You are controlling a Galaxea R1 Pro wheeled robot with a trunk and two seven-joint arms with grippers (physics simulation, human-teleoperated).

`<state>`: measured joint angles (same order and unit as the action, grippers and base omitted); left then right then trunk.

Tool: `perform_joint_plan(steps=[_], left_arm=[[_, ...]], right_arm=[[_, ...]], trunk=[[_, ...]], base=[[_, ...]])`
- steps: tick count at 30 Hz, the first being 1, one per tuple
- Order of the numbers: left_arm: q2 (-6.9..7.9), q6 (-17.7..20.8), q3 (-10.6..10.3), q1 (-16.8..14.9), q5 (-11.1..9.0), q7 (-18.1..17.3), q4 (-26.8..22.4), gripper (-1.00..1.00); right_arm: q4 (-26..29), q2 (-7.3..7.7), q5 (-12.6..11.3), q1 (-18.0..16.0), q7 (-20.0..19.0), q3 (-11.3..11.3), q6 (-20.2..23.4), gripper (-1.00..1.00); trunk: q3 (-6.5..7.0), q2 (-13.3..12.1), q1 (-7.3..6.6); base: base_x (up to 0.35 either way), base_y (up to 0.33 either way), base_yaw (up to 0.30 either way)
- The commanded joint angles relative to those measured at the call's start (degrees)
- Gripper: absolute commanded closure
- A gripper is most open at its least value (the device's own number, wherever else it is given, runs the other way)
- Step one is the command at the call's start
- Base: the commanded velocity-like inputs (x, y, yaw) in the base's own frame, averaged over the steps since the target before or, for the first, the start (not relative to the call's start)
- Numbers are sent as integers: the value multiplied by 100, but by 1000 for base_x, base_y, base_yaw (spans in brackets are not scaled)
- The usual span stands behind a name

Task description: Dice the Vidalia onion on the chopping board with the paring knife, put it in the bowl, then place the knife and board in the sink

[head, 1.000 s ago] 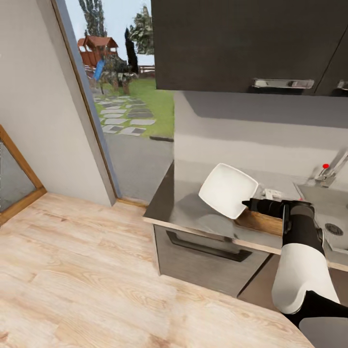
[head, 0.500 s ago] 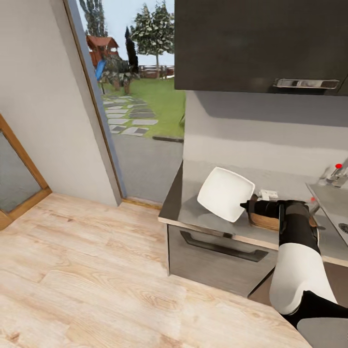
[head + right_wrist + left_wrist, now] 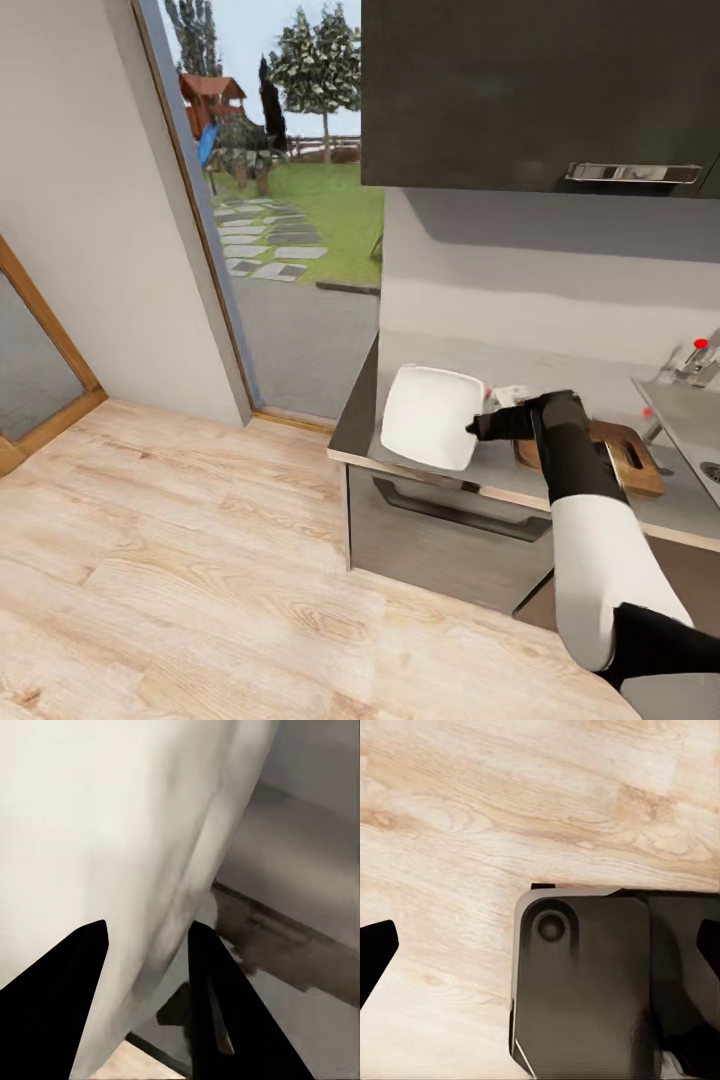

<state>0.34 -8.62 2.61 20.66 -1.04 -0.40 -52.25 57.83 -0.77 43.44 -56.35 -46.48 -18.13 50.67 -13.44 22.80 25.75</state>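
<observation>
Between the right gripper's (image 3: 142, 967) closed jaws sits the bowl (image 3: 430, 416) rim; chopping board (image 3: 625, 455) lies behind; left jaws spread, empty.

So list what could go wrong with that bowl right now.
1. The right claw pinches the bowl only at one rim edge, and the bowl is tilted up off the countertop; it could slip or swing out of the grip.
2. The bowl hangs near the countertop's front edge above the wooden floor; if released here it might tip off.
3. The chopping board lies just behind the arm, so a backward swing could knock it.
</observation>
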Motion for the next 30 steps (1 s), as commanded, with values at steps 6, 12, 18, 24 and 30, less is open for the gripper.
perform_joint_plan(steps=[6, 12, 18, 24, 30], left_arm=[[-21, -8, -6, 1, -11, -9, 183, -100], [-24, -8, -6, 1, -11, -12, 212, -100], [-25, -5, -6, 0, -11, -13, 290, -100], [-25, -8, -6, 1, -11, -13, 328, -100], [-25, -8, -6, 0, -11, -13, 334, -100]], right_arm=[[-294, -148, 56, -645, -50, 277, 539, 100], [-1971, -209, 66, -1630, -54, 291, 551, 100], [-2485, -216, 56, -1889, -64, 270, 556, 100], [-3102, -20, -179, -1921, -310, 222, 522, 100], [-3191, 327, -706, -1924, -616, 236, 522, 100]], trunk=[[-10, 11, 4], [-10, 11, 4], [-10, 11, 4], [-10, 11, 4], [-10, 11, 4]], base=[[0, 0, 0], [0, 0, 0], [0, 0, 0], [0, 0, 0], [0, 0, 0]])
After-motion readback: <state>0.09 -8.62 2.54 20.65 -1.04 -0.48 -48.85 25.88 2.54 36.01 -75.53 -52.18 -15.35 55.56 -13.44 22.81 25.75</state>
